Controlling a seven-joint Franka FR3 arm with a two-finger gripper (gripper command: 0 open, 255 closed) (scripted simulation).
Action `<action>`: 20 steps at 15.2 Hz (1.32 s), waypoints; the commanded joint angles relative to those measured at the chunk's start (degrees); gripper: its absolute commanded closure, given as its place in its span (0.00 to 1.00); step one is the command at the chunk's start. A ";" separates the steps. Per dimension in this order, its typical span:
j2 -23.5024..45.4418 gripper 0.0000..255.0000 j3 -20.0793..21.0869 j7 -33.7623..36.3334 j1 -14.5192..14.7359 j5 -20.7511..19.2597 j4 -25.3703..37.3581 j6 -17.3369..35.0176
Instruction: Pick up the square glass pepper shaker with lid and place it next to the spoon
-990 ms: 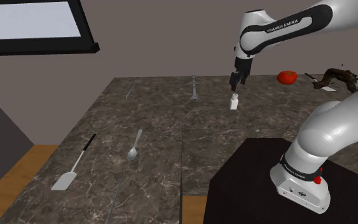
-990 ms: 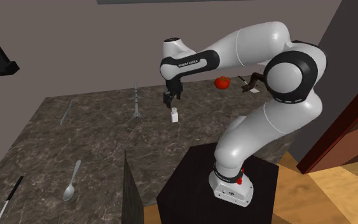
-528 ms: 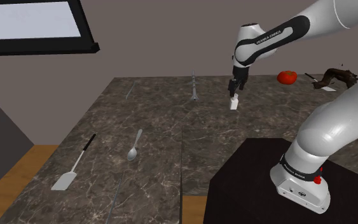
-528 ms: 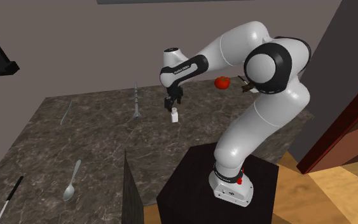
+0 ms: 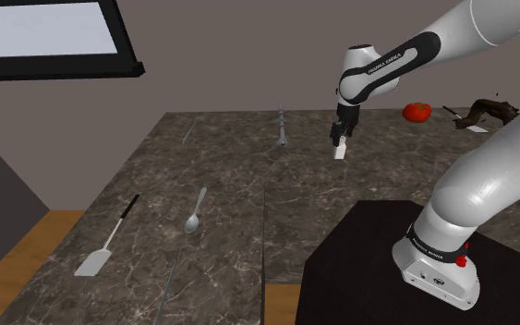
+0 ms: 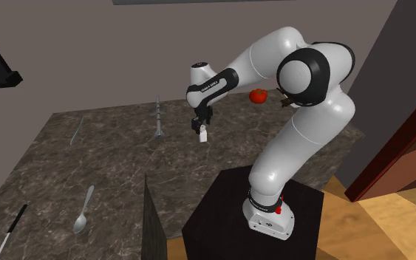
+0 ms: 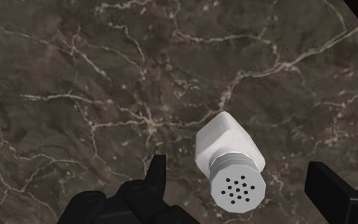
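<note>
**White pepper shaker (image 7: 229, 147) between my spread fingers (image 7: 156, 180)**

Dark veined stone covers the table (image 5: 230, 166). In the shoulder view, a spatula (image 5: 103, 245) lies at the far left near the table's edge, its black handle pointing away toward the wall. To its right lies the spoon (image 5: 194, 213), apart from the spatula, bowl toward the front. Further right and much nearer the back wall, a slim grey utensil (image 5: 283, 130) rests on the stone.

Right of that I hang low over the shaker, which stands on the table well apart from the spoon. From my wrist I look down on its round lid with a cluster of small holes and its square white body below. My fingers are apart, one on each side of the shaker, and neither touches it: bare stone shows between each finger and the shaker's sides.

Further right, a red tomato (image 5: 417, 112) sits close to the wall. My black stand (image 5: 359, 268) fills the lower right.
</note>
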 commanded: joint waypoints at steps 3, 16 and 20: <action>0.02 0.00 -0.01 -0.01 0.00 0.00 -0.04 0.07; -1.02 1.00 0.17 0.07 -0.04 -0.08 0.73 -1.73; -2.84 1.00 0.51 0.16 -0.07 -0.14 2.46 -5.26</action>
